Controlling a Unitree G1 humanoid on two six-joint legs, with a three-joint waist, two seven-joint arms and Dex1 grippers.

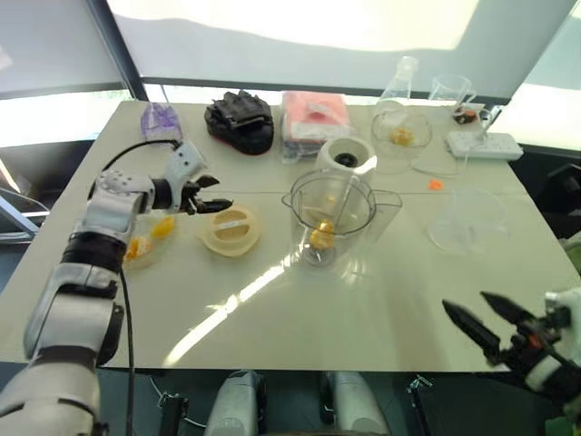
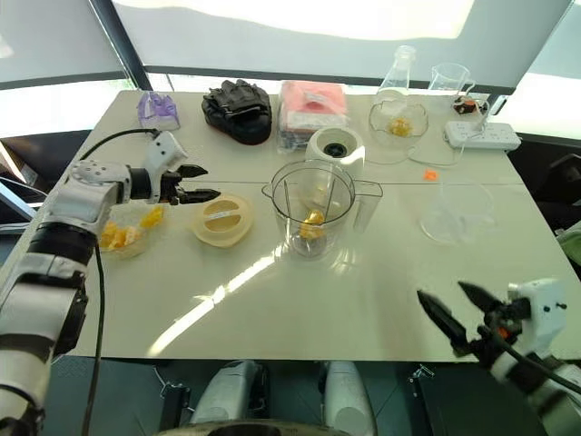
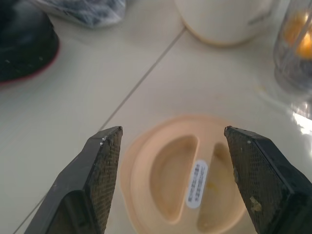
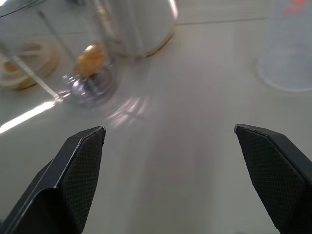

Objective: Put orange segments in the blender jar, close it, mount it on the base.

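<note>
The clear blender jar (image 1: 331, 211) stands uncovered at the table's middle, with orange segments (image 1: 322, 238) at its bottom. Just behind it sits the cream-white base (image 1: 346, 156) with its dark socket. More orange segments (image 1: 150, 238) lie in a shallow clear bowl at the left. My left gripper (image 1: 222, 193) is open and hovers just left of a flat cream lid (image 1: 231, 230); in the left wrist view the lid (image 3: 187, 175) lies between and beyond the fingertips. My right gripper (image 1: 464, 302) is open and empty over the front right of the table, pointing toward the jar (image 4: 92, 73).
Along the far edge are a purple item (image 1: 161, 118), a black glove-like pad (image 1: 241, 121), a pink pack (image 1: 314, 118), a flask (image 1: 399, 82), a beaker (image 1: 451, 91) and a power strip (image 1: 484, 145). A clear bowl (image 1: 467, 220) sits right of the jar, an orange scrap (image 1: 436, 184) behind it.
</note>
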